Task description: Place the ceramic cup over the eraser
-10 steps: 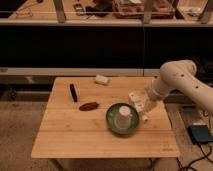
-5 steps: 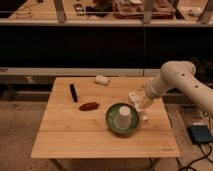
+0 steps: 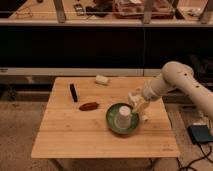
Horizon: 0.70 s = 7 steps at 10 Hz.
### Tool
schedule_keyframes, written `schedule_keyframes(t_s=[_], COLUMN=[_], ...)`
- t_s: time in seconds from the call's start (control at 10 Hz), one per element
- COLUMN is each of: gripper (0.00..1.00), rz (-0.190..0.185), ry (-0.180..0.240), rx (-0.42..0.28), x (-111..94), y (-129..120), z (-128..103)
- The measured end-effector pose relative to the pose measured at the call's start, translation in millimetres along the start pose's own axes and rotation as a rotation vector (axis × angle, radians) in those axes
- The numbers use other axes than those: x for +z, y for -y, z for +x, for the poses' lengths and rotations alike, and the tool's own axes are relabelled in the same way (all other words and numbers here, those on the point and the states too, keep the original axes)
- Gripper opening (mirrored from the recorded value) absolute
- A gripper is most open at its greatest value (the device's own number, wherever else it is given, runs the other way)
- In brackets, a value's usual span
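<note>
Pincer [image 3: 138, 104] moved, spread wide beside ceramic cup [image 3: 123, 118]

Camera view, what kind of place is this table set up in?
Probably a robot lab or workshop: a light wooden table, cluttered shelving behind it, and a white robot arm whose gripper hangs at the round green bowl's rim.

claw [image 3: 138, 104] hiding rim of bowl [image 3: 110, 126], arm [image 3: 186, 84] cropped

Table [image 3: 75, 135] matt wood; green bowl [image 3: 110, 123] glossy; ceramic cup [image 3: 123, 118] matt; end effector [image 3: 138, 105] smooth plastic, at bowl's right rim.
</note>
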Motion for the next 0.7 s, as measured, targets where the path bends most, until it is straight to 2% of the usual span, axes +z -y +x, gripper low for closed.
schedule_keyframes(t_s=[0.1,0.2,0.3,0.4,0.5,0.6,0.7], gripper=[0.65,0.65,0.65,0.65,0.65,0.65,0.65], rz=[-0.031,-0.049,-0.061,-0.066,-0.064,-0.044,-0.033], ry=[0.069,0.109,0.126,0.114,0.085,0.015,-0.015], rx=[0.002,-0.005,-0.018,-0.035,-0.052,-0.08,-0.09], x=[7.8,14.0,22.1,31.3,39.6,51.3,56.9], y=[-6.2,-9.9,-11.9,-11.3,-9.0,-0.4,4.0], z=[-9.0,-11.5,-7.6,0.6,10.9,29.9,36.8])
